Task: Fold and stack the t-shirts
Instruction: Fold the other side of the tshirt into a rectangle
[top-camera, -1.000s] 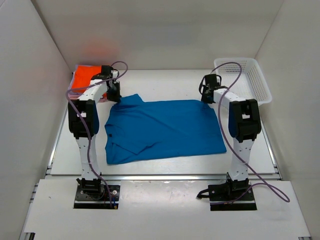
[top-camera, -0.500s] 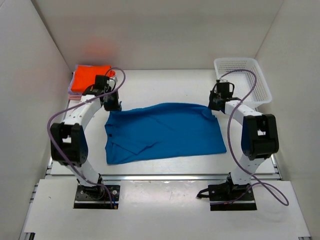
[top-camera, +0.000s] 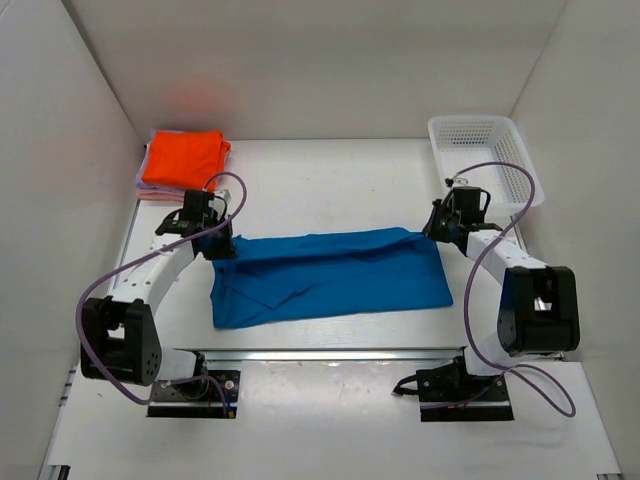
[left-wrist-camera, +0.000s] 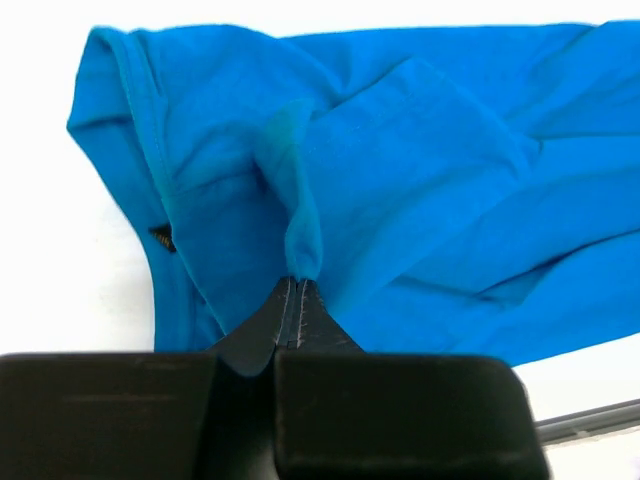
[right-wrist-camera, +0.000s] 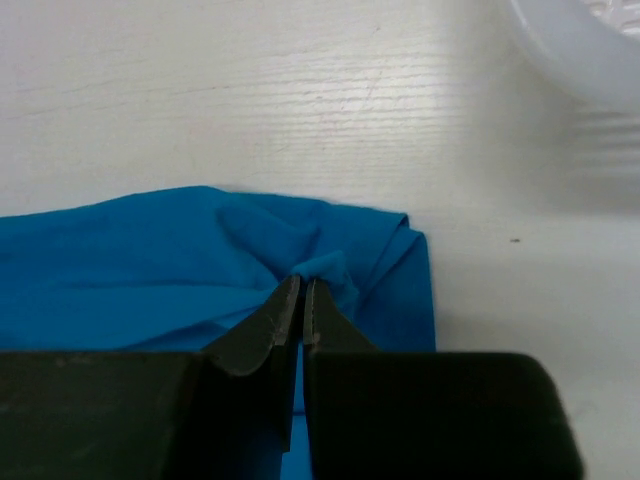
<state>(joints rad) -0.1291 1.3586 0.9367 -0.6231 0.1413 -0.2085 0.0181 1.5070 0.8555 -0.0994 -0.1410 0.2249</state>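
A bright blue t-shirt (top-camera: 330, 275) lies across the middle of the table, its far edge folded toward the near side. My left gripper (top-camera: 222, 248) is shut on a pinch of the blue t-shirt (left-wrist-camera: 400, 200) at its far left corner. My right gripper (top-camera: 432, 232) is shut on the far right corner of the blue t-shirt (right-wrist-camera: 150, 270), the cloth bunched at the fingertips. An orange t-shirt (top-camera: 182, 157) lies folded at the back left on top of pale pink ones (top-camera: 148, 192).
A white mesh basket (top-camera: 487, 155) stands at the back right, its rim (right-wrist-camera: 590, 50) showing in the right wrist view. White walls close in the table on the left, back and right. Both arm bases sit at the near edge.
Both grippers have pulled the blue t-shirt's far edge toward the near side, so the shirt looks narrower from front to back. Both arms have risen and drawn back from the far end.
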